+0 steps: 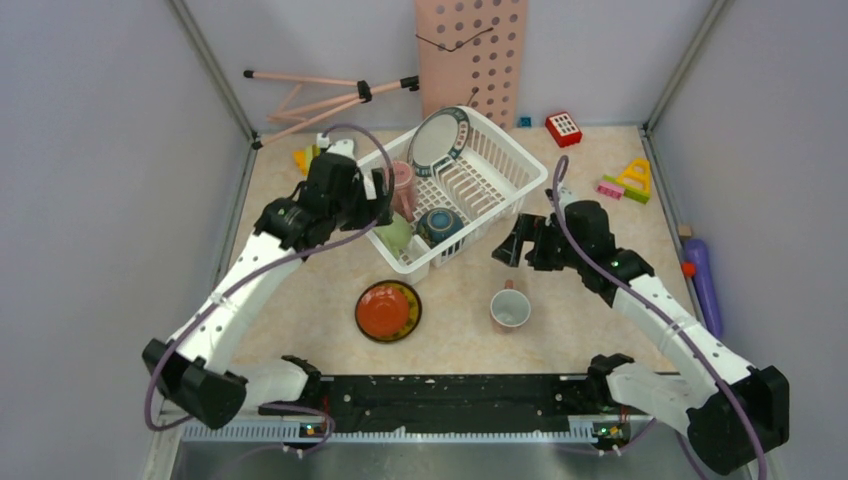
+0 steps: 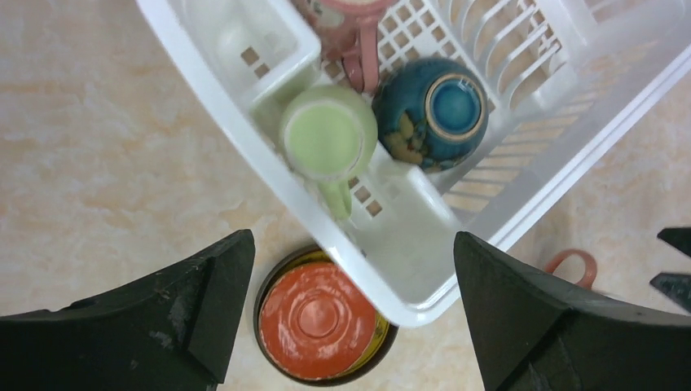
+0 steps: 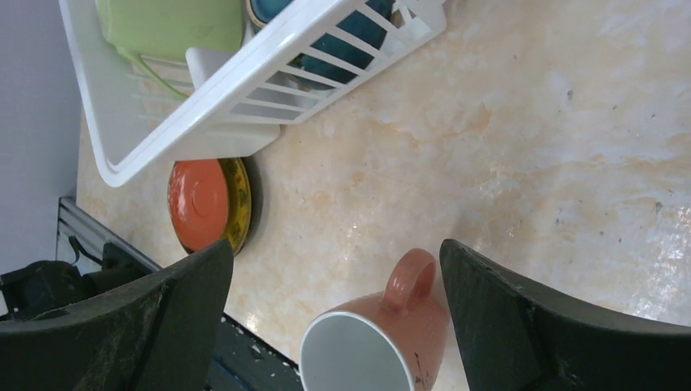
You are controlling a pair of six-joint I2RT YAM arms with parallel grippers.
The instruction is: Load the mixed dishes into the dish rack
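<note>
Right hand [image 3: 336,269], spread wide and empty, hangs beyond the cup [image 3: 375,342] standing on the table at lower centre of frame. A clean pick likely means moving back over it, dropping straight down and pinching the rim, clear of the handle. Left hand [image 2: 352,244], equally wide, holds nothing above the rack [image 2: 212,106].

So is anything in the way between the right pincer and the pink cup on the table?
Nothing I can see. The right pincer is open, and only bare table lies between it and the pink cup.
</note>
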